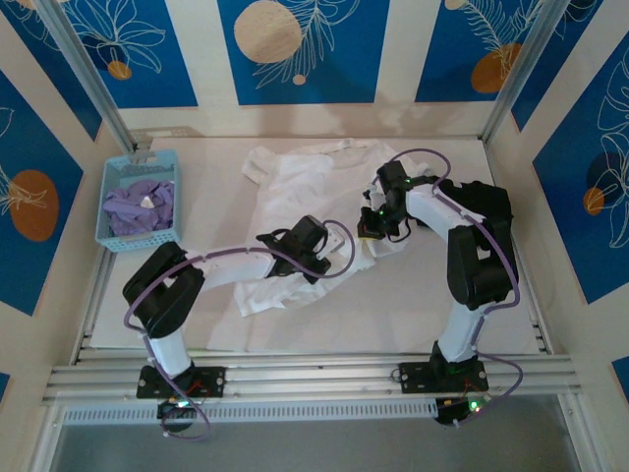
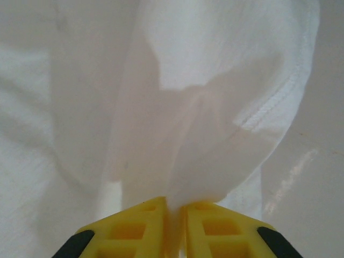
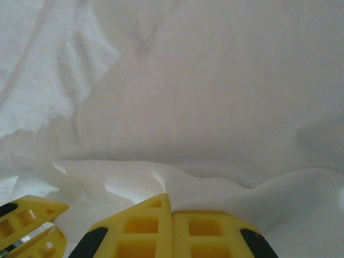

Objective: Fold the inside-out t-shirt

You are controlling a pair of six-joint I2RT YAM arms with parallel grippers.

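Note:
The inside-out t-shirt point(image 1: 295, 187) lies crumpled and white across the middle of the table. Its near right part is bunched between the two arms. My left gripper point(image 1: 332, 250) comes in from the left, low over the shirt's near half. In the left wrist view the left gripper point(image 2: 176, 205) is shut on a fold of the t-shirt point(image 2: 215, 107), which rises from the yellow fingers with a stitched hem at the right. My right gripper point(image 1: 367, 232) sits just right of it. In the right wrist view the right gripper point(image 3: 172, 203) is shut on an edge of the t-shirt point(image 3: 215, 80).
A blue basket point(image 1: 111, 202) at the far left holds a lavender garment point(image 1: 142, 206). Bare table point(image 1: 491, 315) lies right of and in front of the shirt, with walls close on both sides. The left gripper's yellow fingers point(image 3: 27, 226) show beside the right gripper.

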